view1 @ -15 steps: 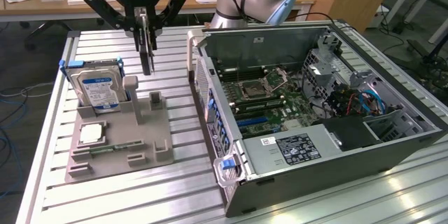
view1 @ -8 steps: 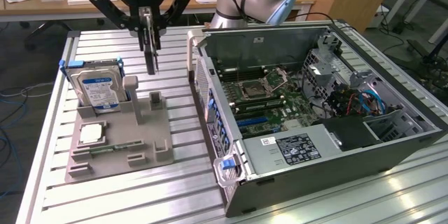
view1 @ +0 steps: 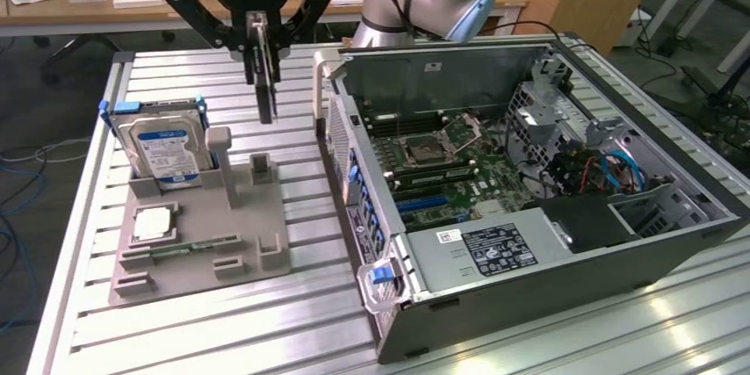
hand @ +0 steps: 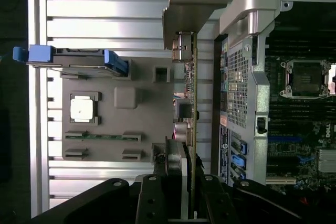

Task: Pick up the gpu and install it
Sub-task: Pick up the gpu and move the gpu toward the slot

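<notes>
The gpu [view1: 266, 87] is a thin dark card seen edge-on. It hangs upright from my gripper [view1: 263, 61], which is shut on its top edge, above the grey holder block [view1: 241, 217] and just to the exterior view's left of the open computer case [view1: 528, 173]. In the wrist view the gpu [hand: 191, 114] runs as a slim strip out from between my fingers [hand: 176, 171]. Its metal bracket [hand: 189, 9] is at the far end, and it lies between the holder block [hand: 142, 114] and the case wall [hand: 239, 82].
A silver hard drive [view1: 164, 151] with blue rails stands in the block. A small square silver chip [view1: 153, 223] and a memory stick [hand: 102, 137] lie on the block. The case shows the motherboard [view1: 440, 160] and CPU socket [hand: 307, 80]. Everything rests on a slatted aluminium table [view1: 305, 322].
</notes>
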Robot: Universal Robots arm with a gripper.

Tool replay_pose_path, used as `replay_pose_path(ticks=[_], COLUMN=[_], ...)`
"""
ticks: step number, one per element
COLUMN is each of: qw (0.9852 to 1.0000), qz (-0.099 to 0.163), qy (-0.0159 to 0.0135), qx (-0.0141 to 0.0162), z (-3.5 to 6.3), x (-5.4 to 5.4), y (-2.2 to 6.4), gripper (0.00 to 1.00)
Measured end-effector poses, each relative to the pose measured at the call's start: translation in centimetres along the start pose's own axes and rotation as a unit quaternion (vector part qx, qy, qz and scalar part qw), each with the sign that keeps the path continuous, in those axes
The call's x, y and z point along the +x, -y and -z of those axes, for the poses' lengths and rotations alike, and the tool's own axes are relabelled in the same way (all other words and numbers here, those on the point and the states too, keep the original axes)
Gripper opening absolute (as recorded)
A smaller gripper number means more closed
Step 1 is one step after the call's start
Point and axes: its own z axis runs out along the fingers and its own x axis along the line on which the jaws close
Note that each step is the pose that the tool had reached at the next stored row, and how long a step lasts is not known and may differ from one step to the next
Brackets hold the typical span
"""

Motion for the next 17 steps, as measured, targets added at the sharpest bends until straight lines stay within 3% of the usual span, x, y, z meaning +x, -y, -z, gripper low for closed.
replay_pose_path(ticks=[17], qw=[1.0000], qz=[0.000], qy=[-0.0001], qx=[0.0000], z=[-0.01], x=[-2.5], y=[0.02], gripper=[0.28])
